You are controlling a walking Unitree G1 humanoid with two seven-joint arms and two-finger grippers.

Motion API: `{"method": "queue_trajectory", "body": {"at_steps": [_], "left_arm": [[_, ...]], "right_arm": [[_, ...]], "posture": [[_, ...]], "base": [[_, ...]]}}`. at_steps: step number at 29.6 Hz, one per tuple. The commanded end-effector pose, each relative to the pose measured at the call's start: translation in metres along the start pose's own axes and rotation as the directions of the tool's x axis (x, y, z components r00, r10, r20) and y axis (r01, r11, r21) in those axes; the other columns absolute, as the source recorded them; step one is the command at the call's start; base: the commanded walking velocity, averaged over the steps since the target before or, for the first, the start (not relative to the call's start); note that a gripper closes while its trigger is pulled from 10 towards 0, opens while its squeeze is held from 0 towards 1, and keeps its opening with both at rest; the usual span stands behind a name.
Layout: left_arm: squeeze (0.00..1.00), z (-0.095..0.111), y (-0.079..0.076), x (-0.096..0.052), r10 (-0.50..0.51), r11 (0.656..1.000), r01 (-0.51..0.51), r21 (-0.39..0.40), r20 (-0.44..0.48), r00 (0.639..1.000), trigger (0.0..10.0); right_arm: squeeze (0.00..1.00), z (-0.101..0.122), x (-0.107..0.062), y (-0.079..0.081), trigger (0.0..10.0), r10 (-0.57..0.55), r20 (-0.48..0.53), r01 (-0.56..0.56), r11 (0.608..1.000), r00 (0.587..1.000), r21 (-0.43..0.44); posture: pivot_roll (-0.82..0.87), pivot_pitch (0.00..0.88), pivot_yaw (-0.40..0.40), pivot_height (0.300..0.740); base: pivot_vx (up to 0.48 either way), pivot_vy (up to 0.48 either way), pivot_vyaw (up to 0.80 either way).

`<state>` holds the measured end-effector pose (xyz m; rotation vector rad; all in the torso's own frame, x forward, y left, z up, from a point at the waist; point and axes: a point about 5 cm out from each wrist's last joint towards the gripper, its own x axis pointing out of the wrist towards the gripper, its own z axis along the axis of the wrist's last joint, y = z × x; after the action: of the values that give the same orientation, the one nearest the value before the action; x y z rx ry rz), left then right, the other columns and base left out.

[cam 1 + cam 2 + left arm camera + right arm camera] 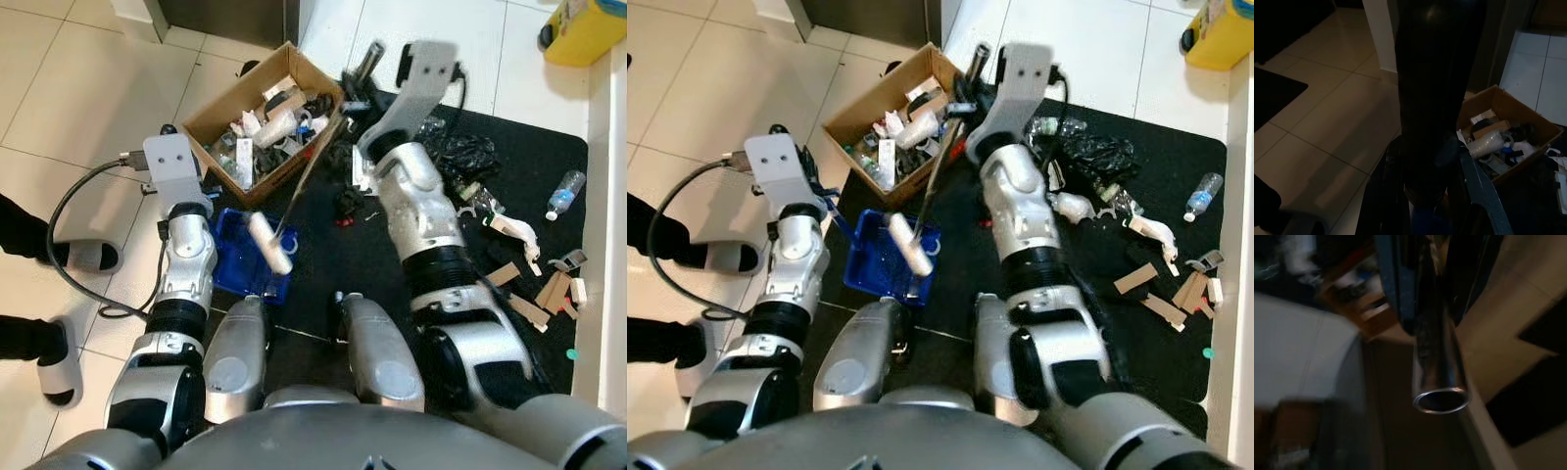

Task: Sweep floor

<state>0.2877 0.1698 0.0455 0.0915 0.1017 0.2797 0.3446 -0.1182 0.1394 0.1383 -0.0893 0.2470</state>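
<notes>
A blue dustpan (235, 259) is seen resting on the edge of the black mat (549, 196), just below a cardboard box (257, 117) filled with rubbish. A thin metal handle (312, 168) runs from the right gripper (370, 61) down to a white piece (269, 242) lying over the dustpan, and this is judged to be the broom. The right gripper is clamped on the handle, whose open metal tube end (1441, 400) is shown in the right wrist view. The right arm is extended forward and upward over the mat, with the wrist raised above the box corner. The left arm is bent, with its wrist held beside the dustpan near the box; whether the left gripper (1422, 200) is apart or together cannot be told, as it is covered by a dark shape in the left wrist view. Litter remains on the mat: a plastic bottle (565, 193), cardboard scraps (534, 294) and a black bag (465, 155). For a good sweep, the handle should be kept firmly clamped and the strokes drawn toward the dustpan, which should be held flat against the mat. A person's slippered feet (64, 367) are seen on the tiles at the left and should be avoided.
</notes>
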Motion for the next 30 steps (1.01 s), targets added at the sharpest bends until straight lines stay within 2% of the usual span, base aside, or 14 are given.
{"method": "queue_trajectory", "body": {"at_steps": [1, 3, 6, 7, 12, 14, 15, 19, 21, 24, 27, 30], "left_arm": [[0.00, -0.008, 0.005, -0.003, 0.007, 0.999, -0.006, 0.035, -0.020, 1.000, 10.0], [0.00, -0.008, 0.005, -0.002, 0.004, 0.999, -0.003, 0.036, -0.021, 1.000, 10.0], [0.00, -0.008, 0.005, -0.002, 0.002, 0.999, -0.002, 0.037, -0.021, 1.000, 10.0], [0.00, -0.006, 0.003, -0.002, -0.014, 1.000, 0.015, 0.024, -0.015, 1.000, 10.0], [0.00, -0.005, 0.002, -0.002, -0.026, 0.999, 0.026, 0.020, -0.009, 1.000, 10.0], [0.00, -0.006, 0.002, -0.002, -0.025, 0.999, 0.025, 0.022, -0.012, 1.000, 10.0], [0.00, -0.007, 0.002, -0.002, -0.024, 0.999, 0.024, 0.024, -0.017, 1.000, 10.0], [0.00, -0.007, 0.001, -0.003, -0.025, 0.999, 0.026, 0.023, -0.018, 1.000, 10.0], [0.00, -0.007, 0.000, -0.003, -0.027, 0.999, 0.027, 0.020, -0.018, 0.999, 10.0], [0.00, -0.007, 0.000, -0.003, -0.028, 0.999, 0.028, 0.019, -0.018, 0.999, 10.0], [0.00, -0.007, 0.001, -0.005, -0.027, 0.999, 0.027, 0.019, -0.014, 1.000, 10.0], [0.00, -0.007, 0.002, -0.006, -0.026, 0.999, 0.026, 0.020, -0.013, 1.000, 10.0]], "right_arm": [[0.00, 0.018, -0.001, -0.015, 10.0, -0.033, 0.073, 0.042, 0.993, 0.997, -0.114], [0.00, 0.023, -0.005, -0.036, 10.0, -0.081, 0.072, 0.092, 0.983, 0.994, -0.159], [0.00, 0.025, -0.007, -0.042, 10.0, -0.097, 0.069, 0.107, 0.981, 0.993, -0.163], [0.00, 0.022, -0.011, -0.055, 10.0, -0.161, 0.058, 0.169, 0.969, 0.985, -0.179], [0.00, 0.015, -0.015, -0.065, 10.0, -0.220, 0.040, 0.223, 0.951, 0.975, -0.216], [0.00, 0.009, -0.016, -0.064, 10.0, -0.220, 0.020, 0.219, 0.950, 0.975, -0.225], [0.00, -0.009, -0.017, -0.054, 10.0, -0.196, -0.034, 0.182, 0.951, 0.980, -0.249], [0.00, -0.024, -0.018, -0.044, 10.0, -0.170, -0.071, 0.147, 0.954, 0.983, -0.261], [0.00, -0.042, -0.021, -0.036, 10.0, -0.178, -0.106, 0.144, 0.952, 0.978, -0.271], [0.00, -0.050, -0.023, -0.034, 10.0, -0.189, -0.122, 0.148, 0.948, 0.974, -0.283], [0.00, -0.068, -0.029, -0.032, 10.0, -0.244, -0.169, 0.191, 0.942, 0.955, -0.277], [0.00, -0.071, -0.030, -0.032, 10.0, -0.251, -0.178, 0.198, 0.941, 0.951, -0.273]], "posture": [[0.08, 0.127, -0.008, 0.740], [0.08, 0.127, -0.005, 0.740], [0.08, 0.126, -0.004, 0.740], [0.08, 0.125, -0.002, 0.740], [0.08, 0.126, -0.001, 0.740], [0.08, 0.129, -0.002, 0.740], [0.09, 0.132, 0.000, 0.740], [0.09, 0.134, 0.000, 0.740], [0.09, 0.138, 0.002, 0.740], [0.09, 0.138, 0.002, 0.740], [0.11, 0.153, 0.004, 0.740], [0.12, 0.155, 0.002, 0.740]], "base": [[0.000, 0.000, 0.00], [0.000, 0.000, 0.00], [0.000, 0.000, 0.00], [0.000, 0.000, 0.00], [0.000, 0.000, 0.00], [0.000, 0.000, 0.00], [0.000, 0.000, 0.00], [0.000, 0.000, 0.00], [0.000, 0.000, 0.00], [0.000, 0.000, 0.00], [0.000, 0.000, 0.00], [0.000, 0.000, 0.00]]}}
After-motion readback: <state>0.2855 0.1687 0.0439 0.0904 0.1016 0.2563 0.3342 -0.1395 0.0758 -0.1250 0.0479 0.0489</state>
